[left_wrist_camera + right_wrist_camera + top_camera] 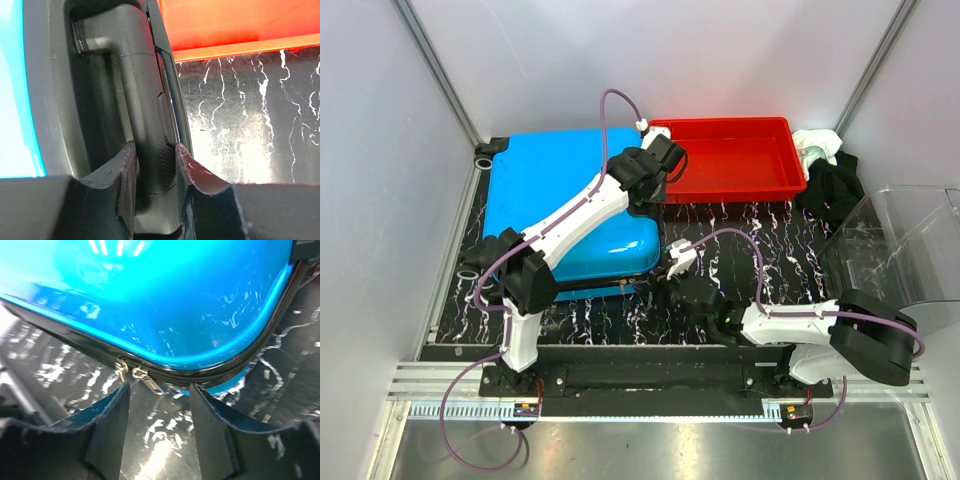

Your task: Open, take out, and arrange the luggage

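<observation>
Left claw (pixel 156 150) pinches the handle (pixel 145 100); right claw (pixel 157 390) gapes before the zip pulls (pixel 131 372) — luggage (pixel 535 185) looks stiff, slick, heavy — grip fittings, not shell.

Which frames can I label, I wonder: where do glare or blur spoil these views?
Top view: evenly lit, sharp. Left wrist: handle crisp, but the suitcase edge washed out and the table glaring. Right wrist: light streaks on the suitcase, zipper pulls clear, table blurred.
</observation>
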### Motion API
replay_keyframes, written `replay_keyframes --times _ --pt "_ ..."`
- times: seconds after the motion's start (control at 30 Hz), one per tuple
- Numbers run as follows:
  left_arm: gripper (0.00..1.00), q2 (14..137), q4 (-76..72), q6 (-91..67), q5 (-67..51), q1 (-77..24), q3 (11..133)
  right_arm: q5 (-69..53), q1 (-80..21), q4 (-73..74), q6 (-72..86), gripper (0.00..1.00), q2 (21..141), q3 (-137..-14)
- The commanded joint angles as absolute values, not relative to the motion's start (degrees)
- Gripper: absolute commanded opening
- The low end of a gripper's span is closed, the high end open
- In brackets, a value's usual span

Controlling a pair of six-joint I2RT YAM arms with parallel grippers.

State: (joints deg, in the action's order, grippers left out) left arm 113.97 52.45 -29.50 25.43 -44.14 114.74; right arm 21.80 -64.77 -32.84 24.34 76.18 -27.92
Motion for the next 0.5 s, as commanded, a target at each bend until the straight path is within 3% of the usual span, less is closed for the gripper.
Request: replay_keyframes --times 0.0,0.47 --pt "0.00 114.26 53.44 -25.14 18.54 -44.21 113.56 13.72 -61.09 -45.78 32.42 0.58 79.19 -25.50" --pt "0.00 114.52 53.00 -24.79 18.28 -44.30 113.99 5.28 -56.34 -60.56 38.85 0.62 88.50 -22.67"
